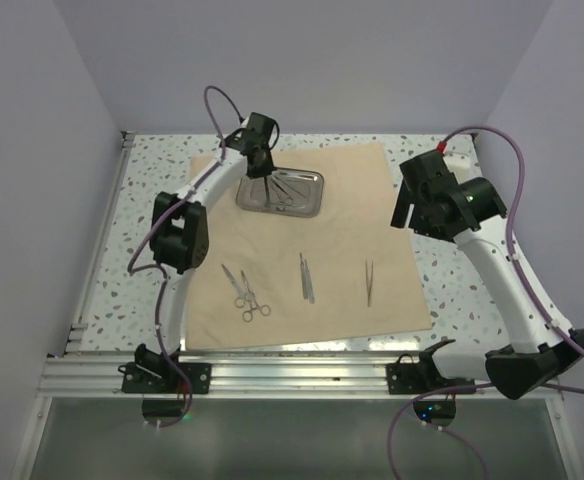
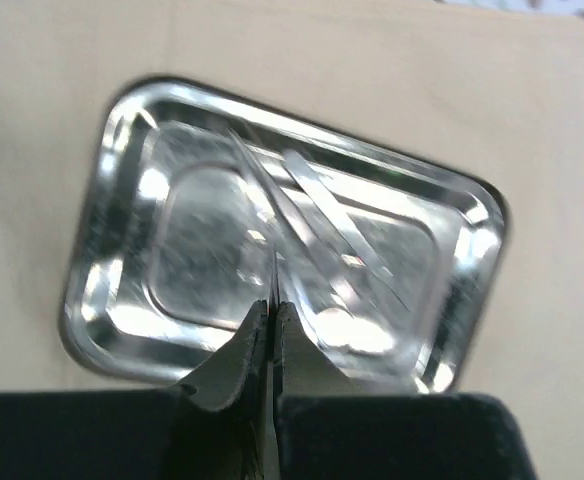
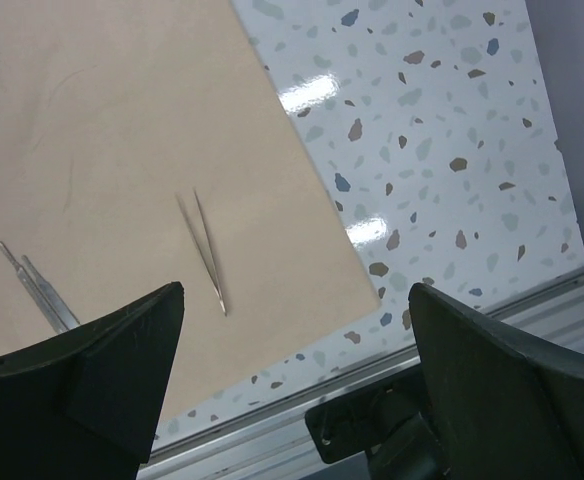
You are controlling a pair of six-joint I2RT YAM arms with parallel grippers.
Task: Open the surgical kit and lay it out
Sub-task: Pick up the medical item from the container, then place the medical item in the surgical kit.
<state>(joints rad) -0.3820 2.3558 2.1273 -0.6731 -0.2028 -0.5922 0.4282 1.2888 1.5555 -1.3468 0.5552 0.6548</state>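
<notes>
Left gripper [image 2: 273,325] pinched shut on slim steel tool [image 2: 274,272] over tray [image 2: 92,290], far end of cloth [image 1: 352,200]; right gripper [image 3: 297,390] wide, empty. Probably light, stiff, slippery; best held mid-shank. Scissors [image 1: 246,293], forceps [image 1: 306,277], tweezers [image 1: 369,282] on near cloth.

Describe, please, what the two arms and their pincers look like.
Both the left arm and the right arm have white tubular links joined by bulky black joint housings, on black bases. A purple cable loops along each. The left pincer has slim black fingers tapering to points. The right pincer shows broad, matte black, wedge-shaped fingers.
</notes>
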